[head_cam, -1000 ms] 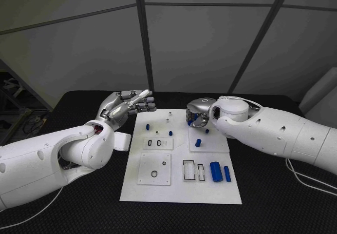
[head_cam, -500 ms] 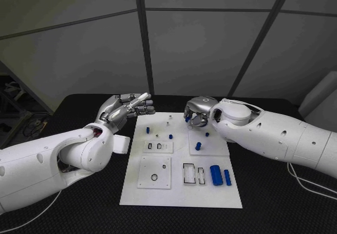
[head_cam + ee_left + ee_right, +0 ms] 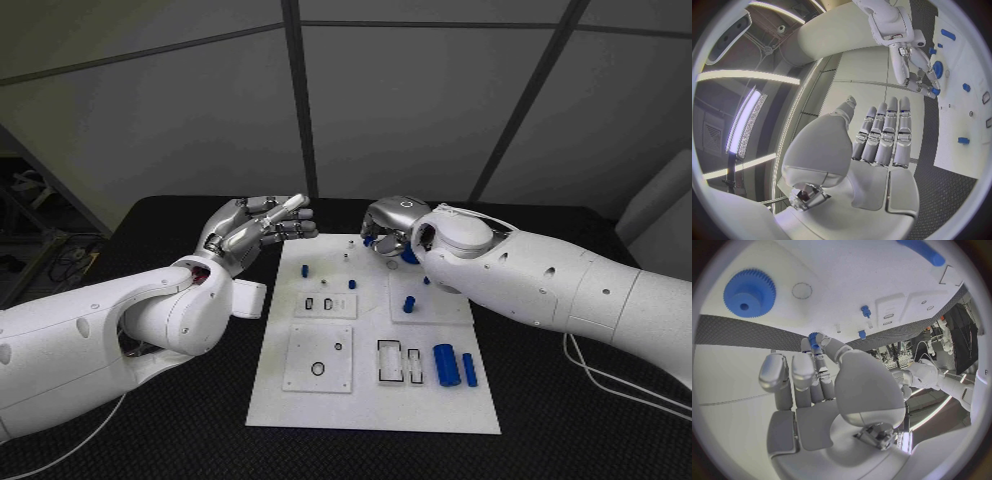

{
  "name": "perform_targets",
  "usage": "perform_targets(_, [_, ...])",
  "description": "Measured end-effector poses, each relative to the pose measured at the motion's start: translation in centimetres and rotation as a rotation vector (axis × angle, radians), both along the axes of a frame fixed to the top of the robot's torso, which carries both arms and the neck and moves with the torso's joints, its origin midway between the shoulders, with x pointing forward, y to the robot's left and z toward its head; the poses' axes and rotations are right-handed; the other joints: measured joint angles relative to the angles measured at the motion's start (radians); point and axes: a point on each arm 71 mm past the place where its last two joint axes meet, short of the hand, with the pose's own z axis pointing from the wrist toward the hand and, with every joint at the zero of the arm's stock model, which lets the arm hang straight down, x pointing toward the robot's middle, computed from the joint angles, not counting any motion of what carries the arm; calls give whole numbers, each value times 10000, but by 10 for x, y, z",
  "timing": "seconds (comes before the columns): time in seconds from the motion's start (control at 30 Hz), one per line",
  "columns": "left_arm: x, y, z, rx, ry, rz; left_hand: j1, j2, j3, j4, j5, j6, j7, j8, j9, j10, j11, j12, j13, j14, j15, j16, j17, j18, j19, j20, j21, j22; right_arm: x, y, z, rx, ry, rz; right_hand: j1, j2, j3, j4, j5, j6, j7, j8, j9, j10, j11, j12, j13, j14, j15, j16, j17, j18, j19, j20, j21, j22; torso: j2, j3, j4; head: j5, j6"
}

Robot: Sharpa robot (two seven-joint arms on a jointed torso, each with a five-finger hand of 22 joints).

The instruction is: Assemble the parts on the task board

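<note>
The white task board [image 3: 375,400] lies in the middle of the table. My right hand [image 3: 389,235] hovers over the board's far edge and pinches a small blue part [image 3: 812,337] between thumb and fingertip. Just beneath it a blue gear [image 3: 749,292] lies flat on the board [image 3: 867,270]. My left hand [image 3: 260,228] is raised beyond the board's far left corner, fingers straight and holding nothing; the same hand [image 3: 873,145] looks empty from the wrist. Short blue pegs [image 3: 304,268] [image 3: 351,283] [image 3: 411,303] stand on the board. Two blue cylinders [image 3: 444,360] lie near its right edge.
Framed insert plates with slots and holes [image 3: 326,300] [image 3: 317,358] sit on the board's left half, and rectangular slots [image 3: 391,362] lie beside the cylinders. Black table [image 3: 577,420] surrounds the board. A grey panel wall rises close behind the table.
My right hand has moved left and toward the board's far edge, keeping the small blue part in its pinch. My left hand has hardly moved.
</note>
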Motion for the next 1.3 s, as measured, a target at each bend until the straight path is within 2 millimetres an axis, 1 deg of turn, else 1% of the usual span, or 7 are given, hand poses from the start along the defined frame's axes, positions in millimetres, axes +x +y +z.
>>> perform_targets(0.03, [1,1,0,12,-3,27,0,0,0,0,0,0,0,0,0,0,0,0,0,0,0,0,0,-1,0,0,0,0,0,2,0,44,-7,13,-13,-13,0,0,34,-1,0,-2,1,1,-1,0,0,0,0,0,0,-53,0,0,0,0,7,0,8,0,9])
perform_targets(0.17, [2,3,0,39,0,88,0,0,0,0,0,0,0,0,0,0,0,0,0,0,0,0,0,0,0,0,0,1,1,7,0,153,-20,45,-25,-25,12,13,71,-3,0,-9,43,17,-17,-1,-9,0,0,50,4,-53,0,0,0,-1,26,-1,18,56,22])
perform_targets(0.27, [3,4,0,49,-9,109,0,0,0,0,0,0,0,0,0,0,0,0,0,0,0,0,-1,-1,0,0,0,1,2,8,0,217,-32,41,-25,-25,27,28,111,-6,0,-33,52,18,-19,-2,-14,0,0,51,9,-53,0,0,0,9,38,-3,24,71,15])
perform_targets(0.57, [4,5,0,63,6,131,0,0,-3,3,0,0,0,1,0,0,0,0,0,0,0,-16,-1,0,0,0,0,1,2,14,2,439,-173,87,-38,-38,27,28,116,-17,-8,-63,53,18,-19,-51,-17,0,0,51,7,-52,0,0,40,21,49,-2,24,117,1])
perform_targets(0.73, [4,5,0,67,13,131,0,0,-55,-2,0,0,0,1,0,0,0,0,0,0,0,-43,-1,0,0,0,0,2,3,13,2,536,-249,57,-65,-65,27,29,116,-21,-10,-71,53,17,-18,-52,-28,0,1,51,7,-51,0,0,40,20,45,0,12,151,-12])
perform_targets(0.83, [4,5,0,65,14,123,0,0,-55,-2,0,0,0,1,0,0,0,0,0,0,0,-43,-2,0,0,0,0,-2,4,14,2,555,-249,47,-65,-65,52,54,133,-22,-10,-97,52,17,-18,-52,-38,0,0,51,6,-51,35,35,40,42,44,-3,12,154,-12])
perform_targets(1.3, [4,1,0,35,20,29,0,0,-55,-2,0,0,0,1,0,0,0,0,0,0,0,-41,6,0,0,0,0,-7,9,20,0,512,-181,0,-92,-91,53,57,155,-41,1,-124,41,14,-16,-58,-34,0,1,51,4,-51,34,35,40,41,57,-6,15,160,-54])
